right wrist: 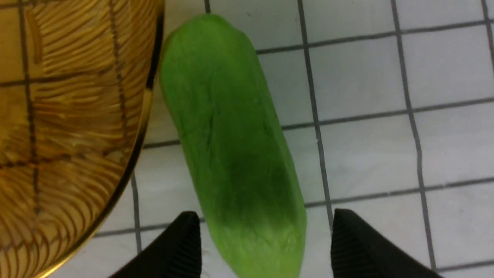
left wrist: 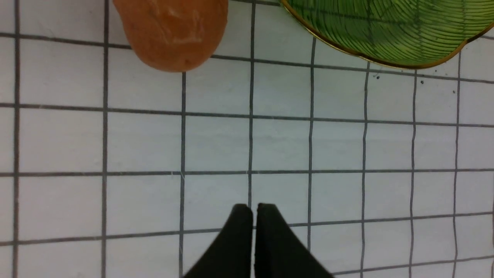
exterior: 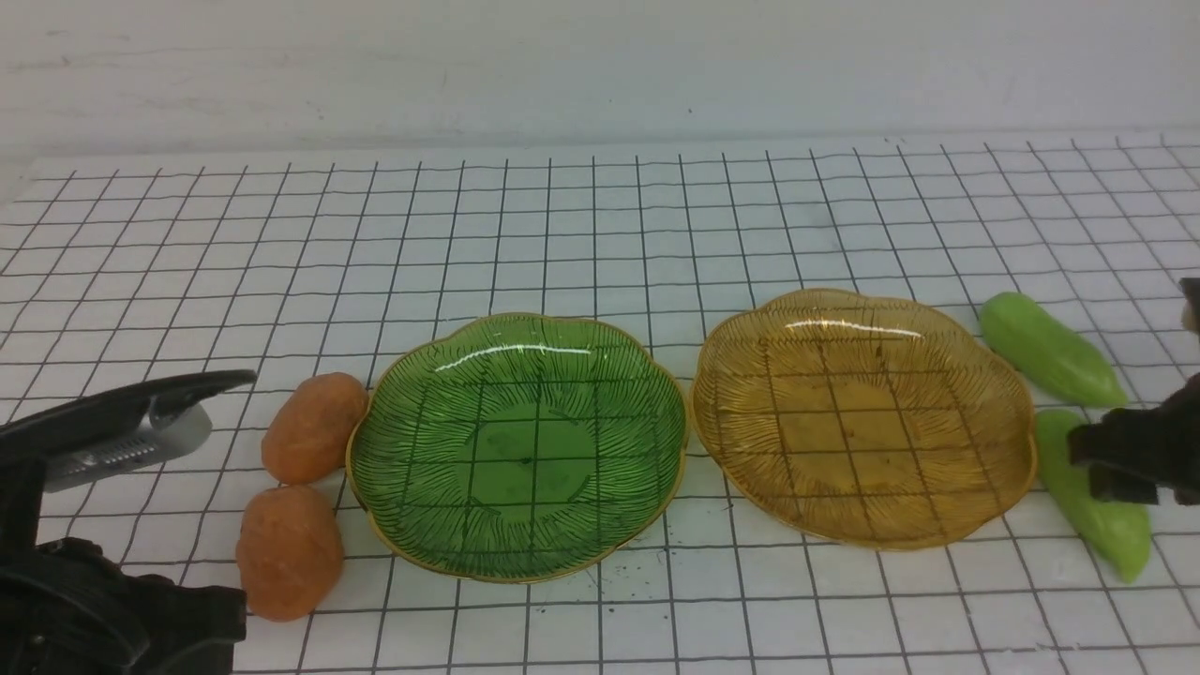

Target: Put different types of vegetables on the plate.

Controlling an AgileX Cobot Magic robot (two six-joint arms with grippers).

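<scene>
From where I stand, the right gripper hangs over the nearer of two green gourds, its fingers parted wider than the vegetable and nothing between them gripped. They sit to either side of the gourd's narrow body, which looks deliberate: closing across the short way should give a surer hold than grabbing it by its length. That gourd lies just beside the amber plate, so one finger has to fit in near the rim; a careless close could nudge the plate. The farther gourd rests on the bench by the same plate, probably so the right arm can serve both with short moves.

Over on the left, two lumpy brown potatoes, one farther and one nearer, lie beside the green plate, handy for the left arm. The left gripper is closed on nothing, its tips together, and would need to open before taking one. Both plates are bare, so the job looks barely begun, with one plate apparently meant for each kind.
</scene>
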